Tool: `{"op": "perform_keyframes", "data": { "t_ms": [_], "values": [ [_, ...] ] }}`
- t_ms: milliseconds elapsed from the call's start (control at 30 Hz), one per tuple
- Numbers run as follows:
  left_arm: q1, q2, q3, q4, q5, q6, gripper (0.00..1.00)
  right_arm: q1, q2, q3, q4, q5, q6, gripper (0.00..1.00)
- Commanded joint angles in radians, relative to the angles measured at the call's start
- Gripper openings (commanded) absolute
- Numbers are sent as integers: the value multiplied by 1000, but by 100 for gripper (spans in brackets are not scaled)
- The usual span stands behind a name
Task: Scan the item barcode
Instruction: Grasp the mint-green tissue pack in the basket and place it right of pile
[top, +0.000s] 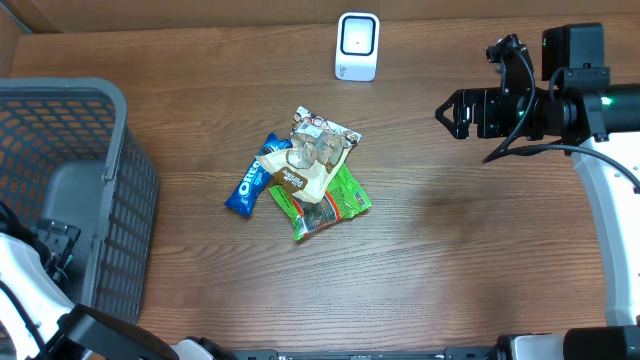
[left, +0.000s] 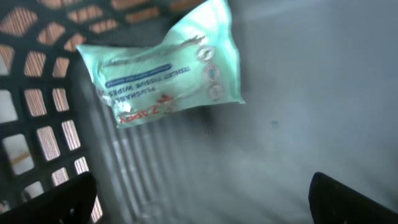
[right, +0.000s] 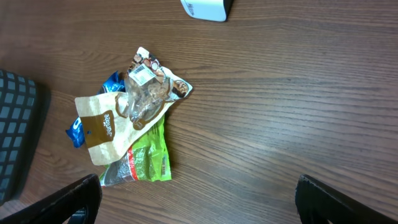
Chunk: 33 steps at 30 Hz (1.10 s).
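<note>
Two dark fingertips (left: 53, 199) of the left gripper (left: 202, 205) fill the lower corners of the left wrist view. They are spread wide apart with nothing between them. Only their ends show; the frame cuts off the rest. Behind them a pale green wipes packet (left: 165, 62) lies on the grey floor of the basket (left: 298, 93), close to the mesh wall. This picture is blurred and the print on the packet is turned, so only a red brand word and some blue lines can be read in part. From overhead the basket stands at the left edge of the table (top: 480, 250). The left arm is mostly cut off at the bottom left corner, but I can see its gripper in that view.

The right gripper (right: 199, 202) also shows in its own view as two dark tips in the lower corners, wide apart and holding nothing. From overhead it hangs above the right part of the table, well apart from the goods.

The items to scan lie in a heap at the middle of the table. A beige pouch with a clear window and brown print is on top. A green pack (top: 335, 205) is partly covered, and most of a blue Oreo pack (top: 246, 186) shows. A small white label sits on the pouch, but it is too small to tell whether it carries a barcode. The white scanner (top: 357, 45) stands at the far edge, well apart from the heap. In the right wrist view the top edge cuts it off.
</note>
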Motion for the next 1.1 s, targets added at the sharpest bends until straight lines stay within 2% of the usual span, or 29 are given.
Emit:
{"op": "perform_keyframes", "data": {
  "t_ms": [0,133,267,467,733,800,833,900,933,967,1067],
  "values": [
    [13,-6,-84,95,-65,-21,100,3,2,18,5,-2,4,100],
    [13,8,-132,218,-79,61,100,3,2,18,5,-1,3,100],
    [13,37,-135,312,-79,227,100,3,2,18,5,-1,3,100],
    [13,83,-135,321,-80,451,98,3,2,18,5,-1,3,100],
    [13,213,-135,291,-151,466,95,3,2,18,-10,0,3,100],
    [13,225,-135,291,-150,460,88,3,2,18,-9,4,3,100],
    [13,226,-135,294,-150,452,74,3,2,18,-8,11,3,100],
    [11,226,-135,307,-146,428,59,3,2,18,-9,18,3,100],
    [10,226,-135,312,-135,414,42,3,2,18,-8,18,3,100],
    [8,226,-134,323,-98,393,31,3,2,18,-5,18,4,100],
    [4,226,-134,331,0,358,10,3,2,18,6,18,3,100]
  ]
}}
